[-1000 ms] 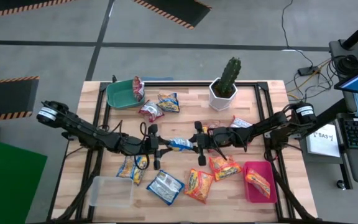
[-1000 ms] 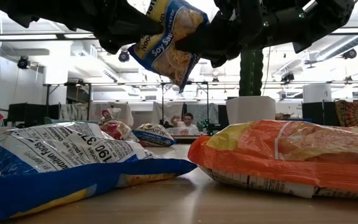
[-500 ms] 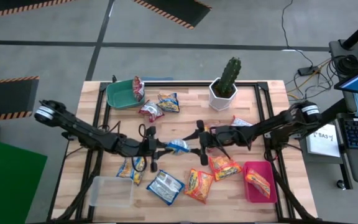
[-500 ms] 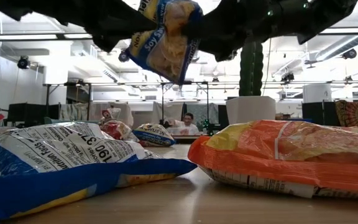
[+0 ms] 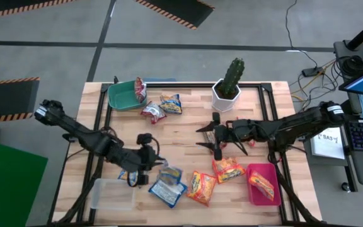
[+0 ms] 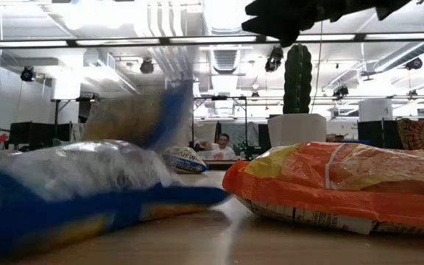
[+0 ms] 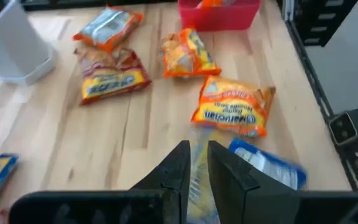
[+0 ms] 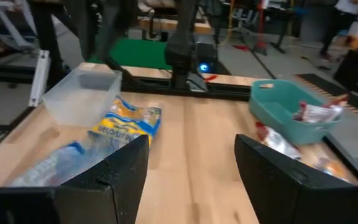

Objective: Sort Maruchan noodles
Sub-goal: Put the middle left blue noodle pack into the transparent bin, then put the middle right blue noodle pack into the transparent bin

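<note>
Blue packet (image 7: 199,180) hangs pinched in the left gripper (image 7: 195,163); carry it over the table by the other blue packet before releasing (right gripper (image 5: 208,135) gapes empty).

Open robotics lab, hazard-striped floor (image 5: 175,11), distant workbenches (image 6: 219,151), ceiling strip lights (image 6: 72,44)

Two slim dark jointed arms with black cabling, white-capped base joints, black-fingered hands.
</note>
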Controlling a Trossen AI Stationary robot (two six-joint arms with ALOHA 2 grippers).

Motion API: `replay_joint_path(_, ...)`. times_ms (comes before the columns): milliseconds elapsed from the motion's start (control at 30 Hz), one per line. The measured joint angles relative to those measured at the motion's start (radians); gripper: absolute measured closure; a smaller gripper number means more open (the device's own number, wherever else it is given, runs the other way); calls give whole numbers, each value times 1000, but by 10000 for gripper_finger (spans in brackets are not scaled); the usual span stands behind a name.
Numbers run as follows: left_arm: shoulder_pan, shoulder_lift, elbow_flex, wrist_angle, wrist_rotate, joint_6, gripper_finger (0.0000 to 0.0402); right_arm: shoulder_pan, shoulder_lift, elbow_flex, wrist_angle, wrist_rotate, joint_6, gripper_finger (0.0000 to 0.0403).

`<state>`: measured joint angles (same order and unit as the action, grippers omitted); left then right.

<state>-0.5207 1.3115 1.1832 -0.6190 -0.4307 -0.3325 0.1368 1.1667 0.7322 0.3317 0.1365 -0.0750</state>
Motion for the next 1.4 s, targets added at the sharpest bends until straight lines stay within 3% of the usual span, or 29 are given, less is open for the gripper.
replay_joint_path(167, -39, 1, 94, -155, -21, -84, 365, 0, -16, 0, -6, 25, -14, 175)
replay_joint_path(333, -49, 1, 48, -119, -24, -101, 365, 0, -16, 0, -25, 28, -4, 175)
replay_joint_path(600, -33, 21, -123, 96, -60, -104, 340, 0, -16, 0, -24, 31, 4, 174)
replay_joint_path(933, -4, 126, -258, 268, -216, -114, 222, 0, -19, 0, -21, 31, -3, 174)
replay_joint_path(1067, 5, 185, -321, 413, -231, -98, 188, 0, -19, -1, -21, 31, -3, 174)
replay_joint_path(1400, 20, 180, -558, 858, -232, -73, 176, 0, -21, 11, -20, 29, 13, 174)
